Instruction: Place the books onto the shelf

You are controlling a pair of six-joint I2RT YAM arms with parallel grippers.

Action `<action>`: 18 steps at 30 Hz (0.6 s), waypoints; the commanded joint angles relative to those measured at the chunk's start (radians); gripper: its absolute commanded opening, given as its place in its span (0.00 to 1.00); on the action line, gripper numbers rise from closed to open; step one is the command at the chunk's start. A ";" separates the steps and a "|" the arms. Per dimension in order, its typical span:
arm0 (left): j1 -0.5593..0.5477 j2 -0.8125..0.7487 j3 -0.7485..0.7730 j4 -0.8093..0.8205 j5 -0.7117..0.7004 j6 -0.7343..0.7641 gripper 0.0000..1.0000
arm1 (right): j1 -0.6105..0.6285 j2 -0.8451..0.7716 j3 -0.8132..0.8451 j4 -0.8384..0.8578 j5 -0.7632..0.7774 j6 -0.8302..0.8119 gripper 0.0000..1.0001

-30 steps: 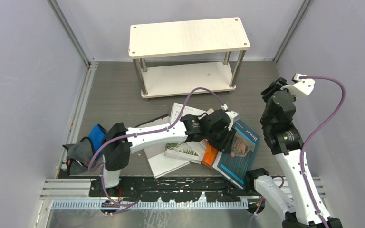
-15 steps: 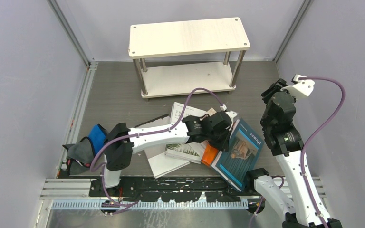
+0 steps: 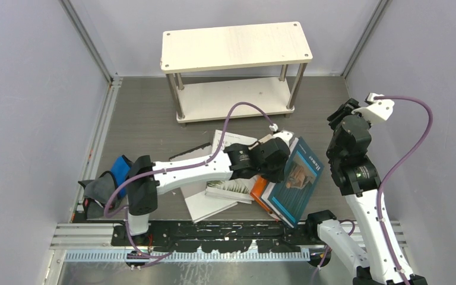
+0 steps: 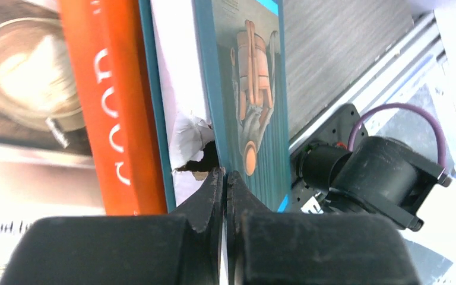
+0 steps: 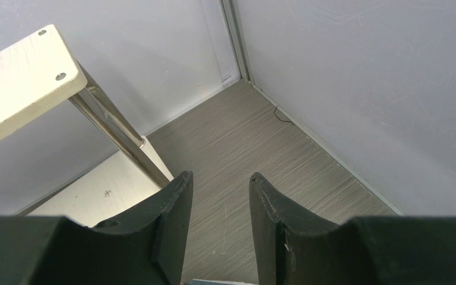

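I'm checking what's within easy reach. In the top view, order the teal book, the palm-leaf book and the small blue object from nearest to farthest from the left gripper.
1. The teal book: pinched at its edge by the left gripper, right of the pile.
2. The palm-leaf book: in the pile, left of the gripper.
3. The blue object: far left, beside the arm's base.

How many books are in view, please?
5, piled before the shelf: teal book rightmost, orange book under it, palm-leaf book in the middle, cup-photo book farthest, plain white book nearest. Others may be hidden.
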 commanded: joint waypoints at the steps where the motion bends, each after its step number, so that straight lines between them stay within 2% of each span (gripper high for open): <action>1: 0.004 -0.117 0.052 -0.001 -0.169 -0.019 0.00 | -0.004 -0.020 0.053 0.020 0.003 -0.005 0.45; 18: 0.005 -0.215 0.092 0.013 -0.325 0.005 0.00 | -0.004 -0.022 0.077 0.009 0.014 -0.004 0.45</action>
